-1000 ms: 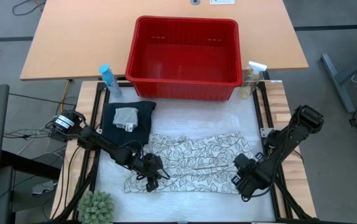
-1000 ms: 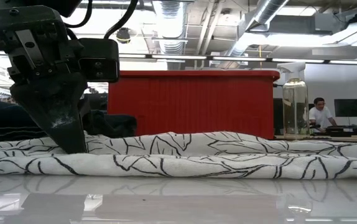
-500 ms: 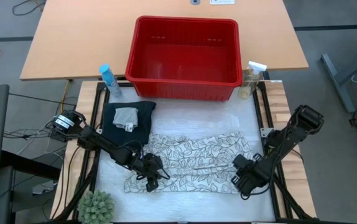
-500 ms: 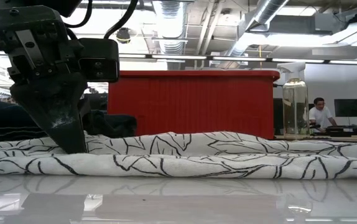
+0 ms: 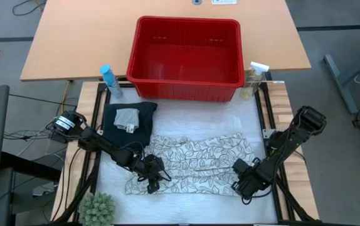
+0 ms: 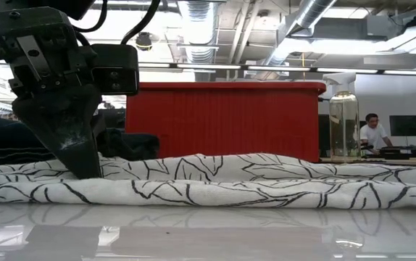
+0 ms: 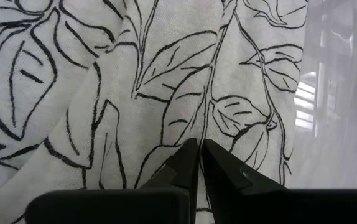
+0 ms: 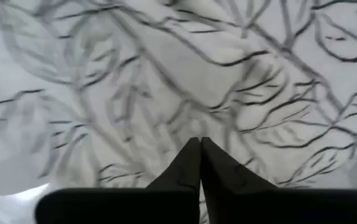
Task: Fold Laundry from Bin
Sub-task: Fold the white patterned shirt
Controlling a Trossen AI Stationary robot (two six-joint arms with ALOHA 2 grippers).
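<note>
The white leaf-print cloth lies spread across the near half of the table in a long, wrinkled band. My left gripper is shut on its near left part, and my right gripper is shut at its near right corner. At the left, dark trousers lie folded, with a small grey cloth on top. The red bin stands at the far edge; its inside shows nothing but its red floor. My left gripper has its shut fingertips on the leaf-print cloth's near left part, slanting down from the left. The cloth lies slack on the table; how many layers are caught I cannot tell. My right gripper comes from above, pointing down. Its shut fingertips meet on the cloth near its near right corner. The cloth rests on the table under them; whether a fold sits between the tips I cannot tell.
A blue spray bottle stands left of the bin and a clear one right of it. A small green plant sits at the near left corner. A person shows far off in the room.
My right gripper has sunk a little onto the cloth's near right corner and shifted slightly toward the table's left. The cloth has kept its place.
</note>
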